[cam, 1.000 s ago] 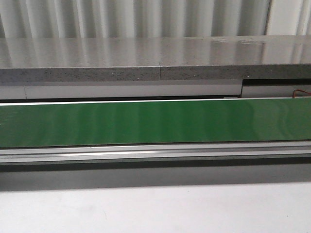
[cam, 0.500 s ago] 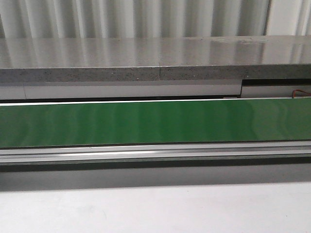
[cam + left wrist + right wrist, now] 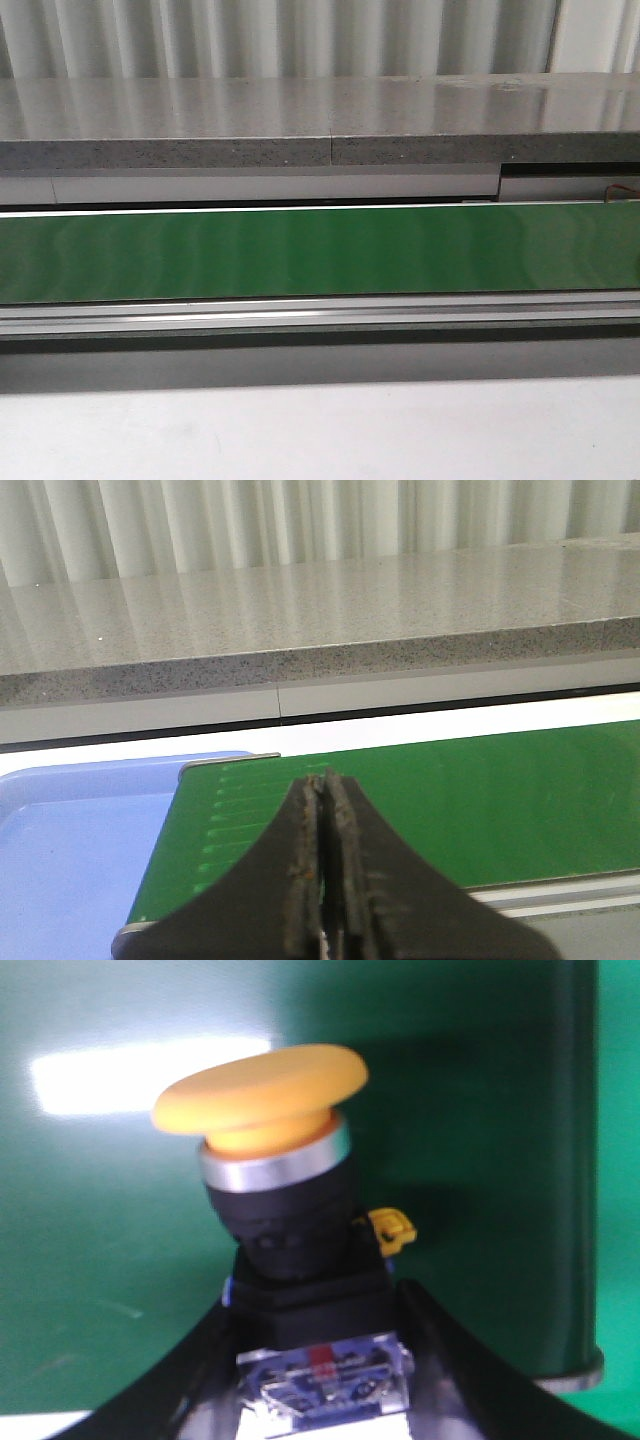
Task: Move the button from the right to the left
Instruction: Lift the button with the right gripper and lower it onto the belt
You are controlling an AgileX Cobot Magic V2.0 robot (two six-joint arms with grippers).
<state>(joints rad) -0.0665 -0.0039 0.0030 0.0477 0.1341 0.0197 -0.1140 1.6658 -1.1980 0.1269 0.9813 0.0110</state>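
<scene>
My right hand (image 3: 320,1360) was clamped on the button (image 3: 280,1190) | yellow cap pointed away from wrist, over green belt (image 3: 100,1210) | left hand (image 3: 325,880) was closed, empty, beside blue tray (image 3: 70,850).

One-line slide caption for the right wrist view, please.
Right gripper holding the yellow-capped button by its body, above the green conveyor belt.

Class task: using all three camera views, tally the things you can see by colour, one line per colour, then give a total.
Yellow-capped: 1, the button, between the right gripper's fingers
Green: 1, the conveyor belt
Blue: 1, the tray
Grey: 1, the stone counter
Total: 4
</scene>
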